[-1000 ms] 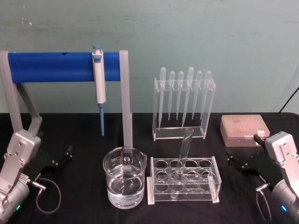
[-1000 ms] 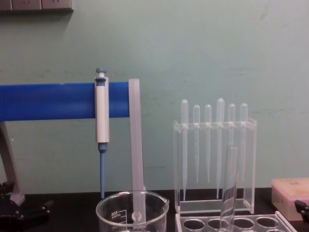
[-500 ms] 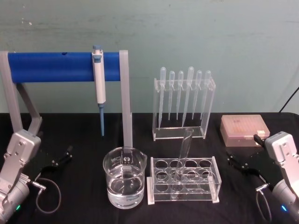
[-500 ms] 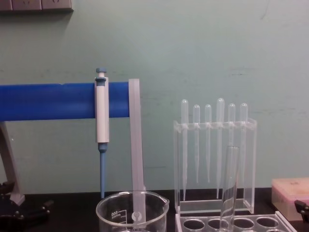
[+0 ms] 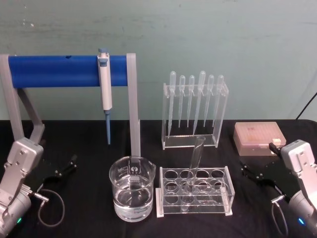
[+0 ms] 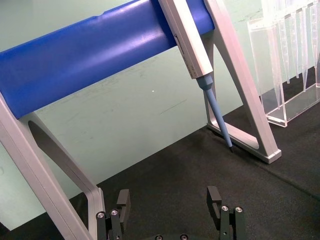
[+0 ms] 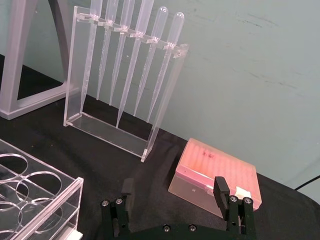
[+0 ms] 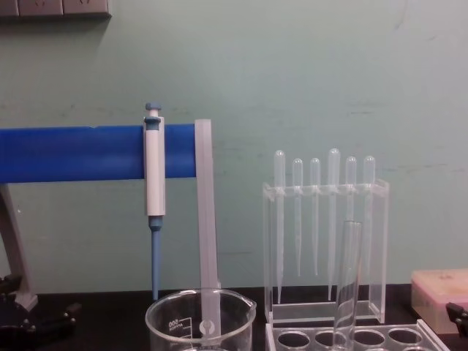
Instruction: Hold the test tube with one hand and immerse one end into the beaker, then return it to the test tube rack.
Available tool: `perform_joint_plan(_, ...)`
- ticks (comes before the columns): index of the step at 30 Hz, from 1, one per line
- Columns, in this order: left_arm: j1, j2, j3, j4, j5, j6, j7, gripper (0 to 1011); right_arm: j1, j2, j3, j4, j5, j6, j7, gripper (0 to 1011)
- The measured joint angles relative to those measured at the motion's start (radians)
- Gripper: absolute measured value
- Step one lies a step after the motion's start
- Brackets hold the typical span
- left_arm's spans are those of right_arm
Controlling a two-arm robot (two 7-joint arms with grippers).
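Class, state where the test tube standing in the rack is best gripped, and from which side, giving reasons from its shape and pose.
Probably the bare upper stretch of the test tube, above the rack and below the rim: it is slim, round and leaning. Come from the right with the open right pincer, since the beaker stands left.

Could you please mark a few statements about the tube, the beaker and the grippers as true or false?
1. The test tube leans in the test tube rack. True.
2. The beaker is empty. False: it holds clear liquid.
3. The left gripper grips the test tube. False: it is open, low at the left, holding nothing.
4. The right gripper is open, near the pink box. True.
5. The micropipette stands in the beaker. False: it hangs on the blue bar.
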Motion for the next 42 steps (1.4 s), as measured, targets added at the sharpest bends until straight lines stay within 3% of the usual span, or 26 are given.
perform_joint_plan(4, 0.000, 0.000, 0.000, 0.000, 0.000, 0.000, 0.000, 1000, -0.013, 0.000, 0.011, -0.010, -0.007, 0.000, 0.000, 1003)
perform_joint_plan(10, 0.000, 0.000, 0.000, 0.000, 0.000, 0.000, 0.000, 1000, -0.096, 0.040, 0.042, -0.093, -0.051, -0.012, -0.033, 1002)
perform_joint_plan(13, 0.000, 0.000, 0.000, 0.000, 0.000, 0.000, 0.000, 1000, -0.150, 0.068, 0.066, -0.147, -0.050, -0.020, -0.037, 1003)
perform_joint_plan(15, 0.000, 0.000, 0.000, 0.000, 0.000, 0.000, 0.000, 1000, -0.178, 0.081, 0.083, -0.177, -0.034, -0.022, -0.034, 1003)
perform_joint_plan(20, 0.000, 0.000, 0.000, 0.000, 0.000, 0.000, 0.000, 1000, -0.251, 0.110, 0.130, -0.266, 0.062, -0.029, 0.026, 1003)
perform_joint_plan(23, 0.000, 0.000, 0.000, 0.000, 0.000, 0.000, 0.000, 1000, -0.284, 0.115, 0.150, -0.325, 0.148, -0.027, 0.095, 1003)
perform_joint_plan(28, 0.000, 0.000, 0.000, 0.000, 0.000, 0.000, 0.000, 1000, -0.271, 0.089, 0.145, -0.356, 0.230, 0.008, 0.174, 1003)
perform_joint_plan(31, 0.000, 0.000, 0.000, 0.000, 0.000, 0.000, 0.000, 1000, -0.234, 0.050, 0.131, -0.360, 0.286, 0.051, 0.226, 1002)
perform_joint_plan(36, 0.000, 0.000, 0.000, 0.000, 0.000, 0.000, 0.000, 1000, -0.185, 0.002, 0.109, -0.341, 0.327, 0.106, 0.264, 1003)
perform_joint_plan(38, 0.000, 0.000, 0.000, 0.000, 0.000, 0.000, 0.000, 1000, -0.143, -0.039, 0.094, -0.313, 0.356, 0.155, 0.287, 1003)
perform_joint_plan(39, 0.000, 0.000, 0.000, 0.000, 0.000, 0.000, 0.000, 1000, -0.143, -0.039, 0.094, -0.313, 0.356, 0.155, 0.287, 1003)
perform_joint_plan(42, 0.000, 0.000, 0.000, 0.000, 0.000, 0.000, 0.000, 1000, -0.086, -0.085, 0.076, -0.267, 0.378, 0.212, 0.310, 1003)
